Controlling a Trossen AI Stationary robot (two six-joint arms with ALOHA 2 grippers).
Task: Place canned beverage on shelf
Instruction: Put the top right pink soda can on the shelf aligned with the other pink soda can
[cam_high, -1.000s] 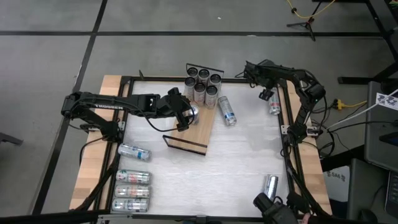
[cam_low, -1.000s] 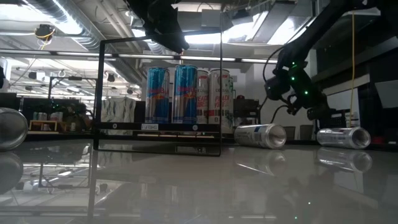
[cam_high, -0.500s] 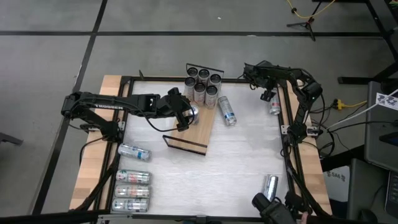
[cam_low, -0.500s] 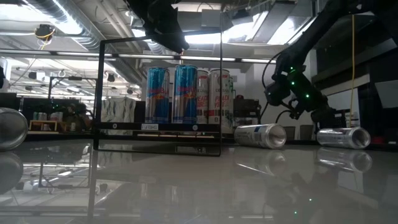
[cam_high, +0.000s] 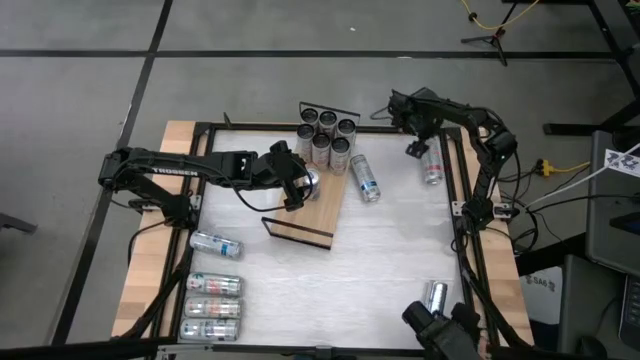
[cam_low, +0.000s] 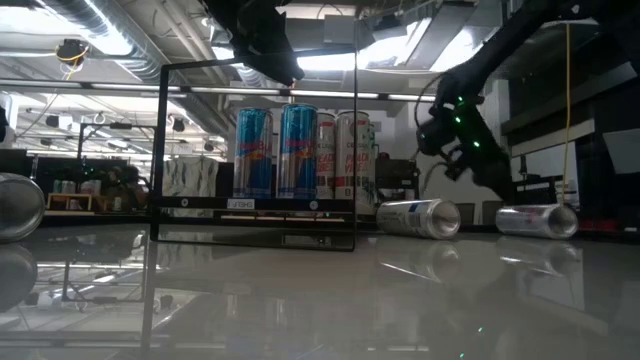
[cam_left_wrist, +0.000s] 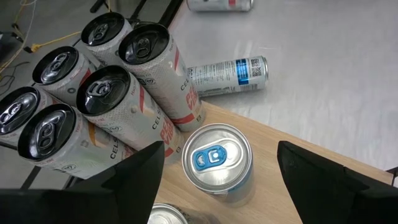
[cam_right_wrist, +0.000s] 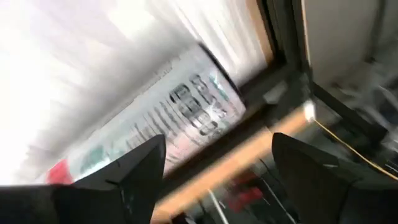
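Item 1: long light-wood shelf board (cam_high: 322, 205) with a thin black wire rail at each short end, lying aslant on the white-topped bench (cam_high: 390, 250) with wooden side edges, towards the far middle.

Item 2: cluster of six tall cans (cam_high: 326, 137), upright and touching one another, at the far end of the shelf beside the far rail. In the low view two blue-and-silver (cam_low: 270, 152) cans stand in front of them; all six are white with red lettering.

Item 3: silver can with a blue pull-tab (cam_left_wrist: 217, 163), upright on the shelf just beside the cluster.

Item 4: left hand (cam_high: 296, 183), over the shelf directly above the blue-tabbed can; fingers spread wide on either side of it, holding nothing. The can stands on the wood between them, apart from both.

Item 5: silver-and-blue can with a printed code (cam_high: 365, 177), lying on its side on the bench just off the shelf's right edge.

Item 6: right hand (cam_high: 414, 142), near the far right corner of the bench, above a white printed can (cam_high: 432, 168) lying on its side beside the black frame bar. Fingers apart, holding the can.

Item 7: one can lying on its side (cam_high: 216, 244) at the left of the bench.

Item 8: three cans lying in a row (cam_high: 212, 307) at the near left corner.

Item 9: one silver can (cam_high: 435, 297) lying at the near right edge.
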